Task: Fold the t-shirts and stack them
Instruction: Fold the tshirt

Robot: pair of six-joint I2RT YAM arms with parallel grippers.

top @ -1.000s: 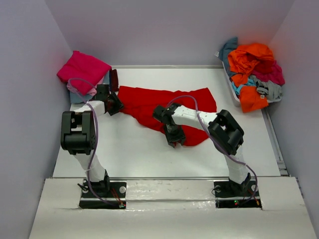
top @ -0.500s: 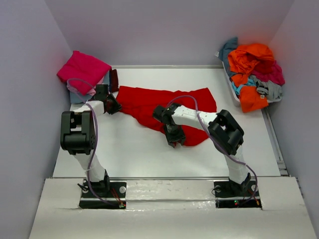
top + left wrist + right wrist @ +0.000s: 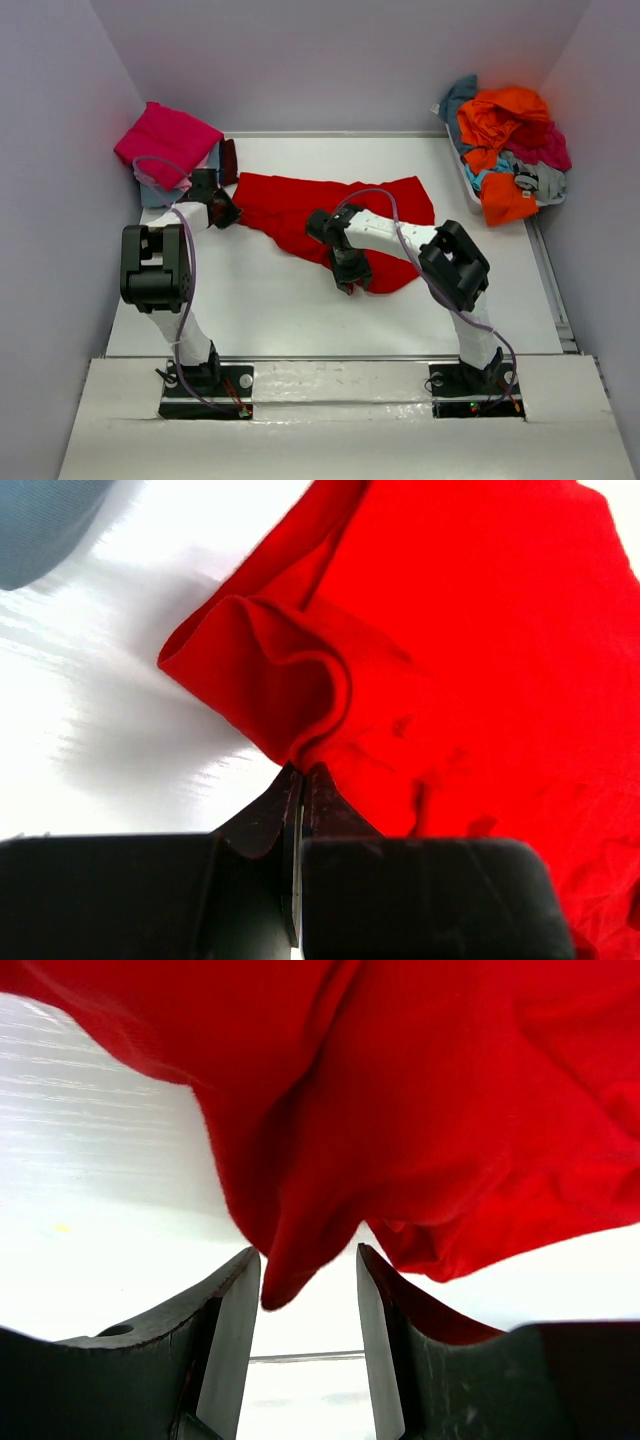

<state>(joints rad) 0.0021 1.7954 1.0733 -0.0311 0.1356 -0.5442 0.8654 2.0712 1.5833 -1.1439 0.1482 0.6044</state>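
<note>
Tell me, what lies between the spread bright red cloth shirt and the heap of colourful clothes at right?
Only a strip of bare white table, seen from overhead, separates the bright red cloth shirt from the heap of colourful clothes.

Near table [image 3: 280, 320] is lying open; red t-shirt [image 3: 290, 205] is covering the middle; folded stack [image 3: 165, 140] is blocking the far left; heaped bin [image 3: 458, 165] is crowding the far right.

Top view: bright, even, diffuse light; faint soft shadows under the arms on the glossy white table top [image 3: 270, 310].
Left wrist view: table glare blown out at left; left gripper [image 3: 302, 772] blurred at the bottom edge.
Right wrist view: bright red cloth t-shirt [image 3: 430, 1090] oversaturated, folds flattened; right gripper [image 3: 308, 1255] soft, out of focus.
</note>
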